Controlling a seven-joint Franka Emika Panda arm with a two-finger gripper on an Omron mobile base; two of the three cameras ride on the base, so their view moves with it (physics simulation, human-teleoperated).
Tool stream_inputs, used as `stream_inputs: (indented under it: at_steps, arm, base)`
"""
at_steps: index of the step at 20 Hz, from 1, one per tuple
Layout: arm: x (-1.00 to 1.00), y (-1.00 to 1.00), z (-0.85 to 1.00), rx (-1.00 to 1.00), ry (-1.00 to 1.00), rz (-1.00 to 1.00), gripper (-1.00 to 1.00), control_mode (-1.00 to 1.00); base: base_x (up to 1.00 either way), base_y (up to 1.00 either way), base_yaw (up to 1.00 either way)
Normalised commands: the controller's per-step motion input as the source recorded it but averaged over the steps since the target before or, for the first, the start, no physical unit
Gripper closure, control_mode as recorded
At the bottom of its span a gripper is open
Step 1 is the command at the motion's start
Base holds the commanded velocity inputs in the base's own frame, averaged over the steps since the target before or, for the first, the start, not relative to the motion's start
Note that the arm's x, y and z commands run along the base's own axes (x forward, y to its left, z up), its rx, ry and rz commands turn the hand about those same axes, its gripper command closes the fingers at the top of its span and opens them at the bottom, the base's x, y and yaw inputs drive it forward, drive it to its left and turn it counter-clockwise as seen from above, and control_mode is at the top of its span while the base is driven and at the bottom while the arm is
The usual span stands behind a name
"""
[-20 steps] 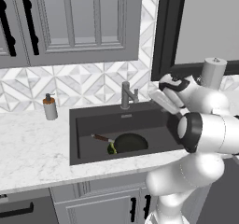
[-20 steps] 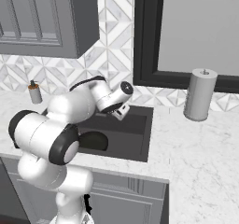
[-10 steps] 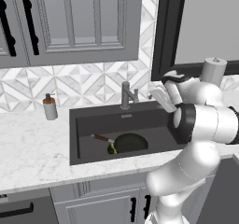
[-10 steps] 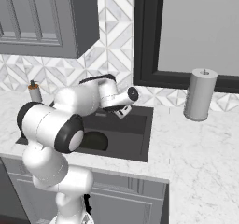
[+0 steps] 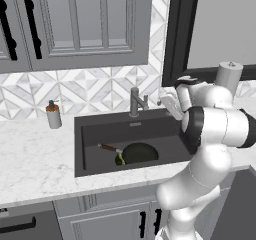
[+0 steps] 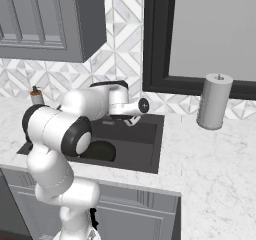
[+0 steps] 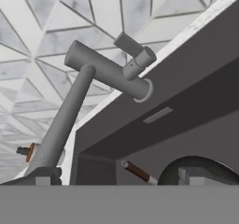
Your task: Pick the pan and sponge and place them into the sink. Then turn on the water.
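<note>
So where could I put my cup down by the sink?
Bare counter lies left of the sink, past the soap dispenser. More between sink and paper roll. Crowded: pan and sponge inside.

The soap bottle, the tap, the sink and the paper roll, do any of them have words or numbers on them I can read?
No words, numbers or signs can be read anywhere.
Soap dispenser: grey with an orange-brown collar, no label.
Faucet: bare grey metal.
Sink: a small pale mark on its back wall, too small and blurred to read.
Paper towel roll: plain.
Pan: no brand visible.
</note>
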Motion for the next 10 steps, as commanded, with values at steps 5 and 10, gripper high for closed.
stream_inputs:
  at_steps: [5,10]
  arm:
    - [0.03,0.02,0.00,0.00,0.00,0.00,-1.00,-1.00]
    - [0.18,0.16,0.00,0.00,0.00,0.00,-1.00,-1.00]
  base:
    - [0.00,0.00,0.00]
    - [0.00,0.00,0.00]
